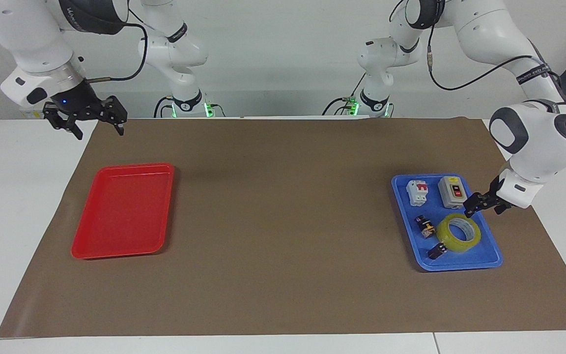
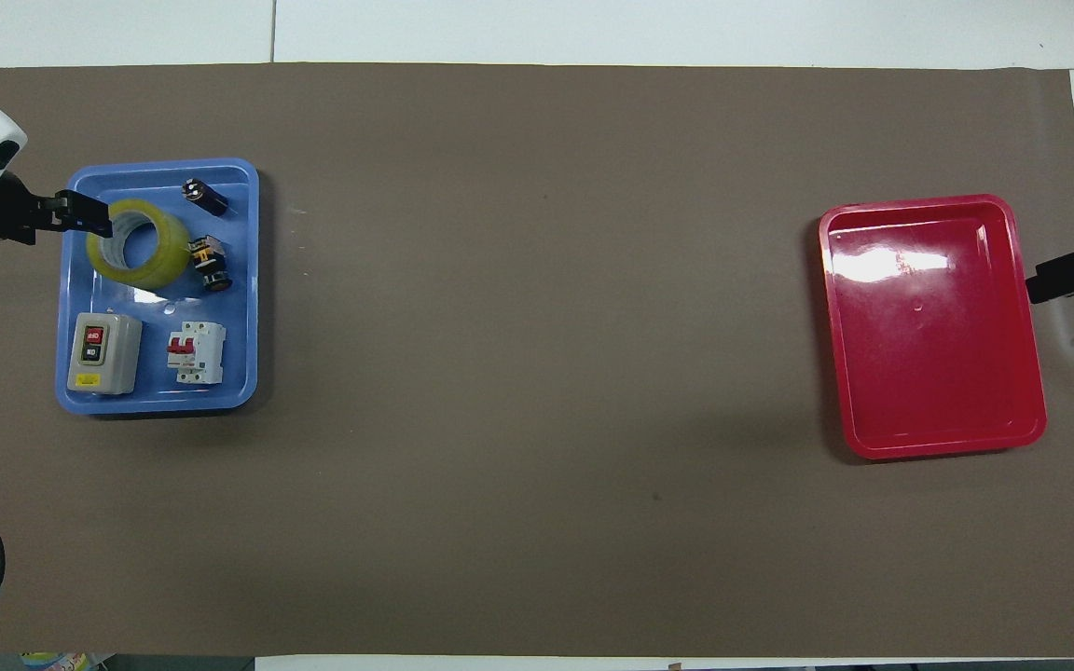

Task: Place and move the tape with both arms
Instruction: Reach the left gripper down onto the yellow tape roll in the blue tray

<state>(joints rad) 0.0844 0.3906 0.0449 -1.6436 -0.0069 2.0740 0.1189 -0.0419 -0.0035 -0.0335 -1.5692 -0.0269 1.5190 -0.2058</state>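
Right hand [image 1: 85,119] spread open, empty, waiting above the table's edge near the red tray [image 1: 123,210]; tape [image 1: 458,233] flat in the blue tray [image 1: 465,263], hole up; left hand [image 1: 482,205] far closer, well above its rim, open and empty.

The tape [image 1: 458,233] [image 2: 133,242] — a translucent yellow roll with a pale core — lies flat, lower right in the facing view, upper left overhead.
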